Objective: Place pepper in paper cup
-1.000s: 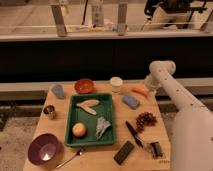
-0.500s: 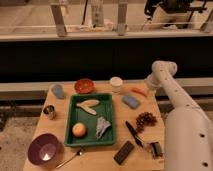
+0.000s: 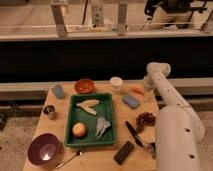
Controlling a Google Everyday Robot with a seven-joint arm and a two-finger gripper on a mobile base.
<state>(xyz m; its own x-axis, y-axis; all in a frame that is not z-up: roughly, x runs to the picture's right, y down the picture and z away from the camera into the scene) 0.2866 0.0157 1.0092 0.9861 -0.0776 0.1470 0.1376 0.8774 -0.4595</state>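
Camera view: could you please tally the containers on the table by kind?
Cups: 3 (paper cup, grey-blue cup, metal cup)
Bowls: 2 (orange bowl, purple bowl)
Trays: 1 (green tray)
Total: 6
The tool is beside the pepper, to the right of the paper cup.

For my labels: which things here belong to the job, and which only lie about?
Job: pepper, paper cup, gripper just right of the pepper.
Lying about: green tray, orange bowl, purple bowl, blue sponge, grapes, metal cup, spoon.
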